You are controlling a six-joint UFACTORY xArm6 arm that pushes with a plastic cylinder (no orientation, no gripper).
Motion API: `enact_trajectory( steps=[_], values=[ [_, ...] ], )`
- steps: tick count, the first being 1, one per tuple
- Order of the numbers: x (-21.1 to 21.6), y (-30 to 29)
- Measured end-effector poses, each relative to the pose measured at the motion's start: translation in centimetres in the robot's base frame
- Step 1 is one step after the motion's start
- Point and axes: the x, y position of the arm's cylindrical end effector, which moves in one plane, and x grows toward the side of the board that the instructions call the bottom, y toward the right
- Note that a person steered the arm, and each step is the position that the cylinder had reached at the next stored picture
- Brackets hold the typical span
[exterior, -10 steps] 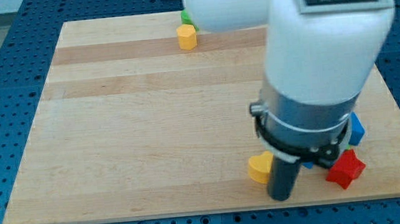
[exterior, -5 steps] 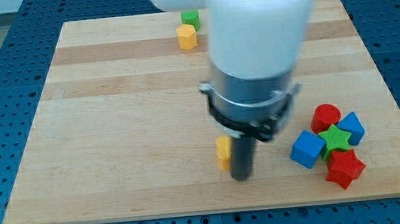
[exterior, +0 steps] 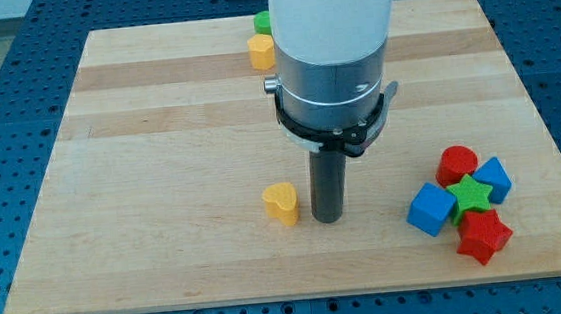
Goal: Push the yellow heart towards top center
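Note:
The yellow heart (exterior: 282, 203) lies on the wooden board (exterior: 161, 166), a little below the middle. My tip (exterior: 327, 217) stands just to the heart's right, a small gap apart from it. The arm's white body (exterior: 329, 33) rises above the rod and hides part of the board's top centre.
A yellow hexagon block (exterior: 260, 51) and a green block (exterior: 263, 22) sit at the top centre, partly behind the arm. At the view's lower right a cluster holds a blue cube (exterior: 430, 209), green star (exterior: 471, 195), red cylinder (exterior: 457, 163), another blue block (exterior: 494, 177) and a red block (exterior: 483, 234).
My tip has swept from the lower right toward the left and slightly up. The yellow heart has been pushed left along with it, away from the cluster.

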Motion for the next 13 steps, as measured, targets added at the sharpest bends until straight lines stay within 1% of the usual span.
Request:
enact_trajectory(
  steps=[1,2,3,4,5,6,7,8,9,10,11,12,13],
  values=[
    [0.0,-2.2],
    [1.4,-3.4],
    [-0.3,-10.2],
    [-4.9,-16.6],
    [-4.6,-14.0],
    [0.9,-14.3],
    [0.2,-13.1],
    [-5.1,-7.5],
    [-13.5,-8.9],
    [-17.1,-10.1],
    [-16.8,-13.0],
    [-16.8,-20.1],
    [-16.8,-15.3]
  ],
)
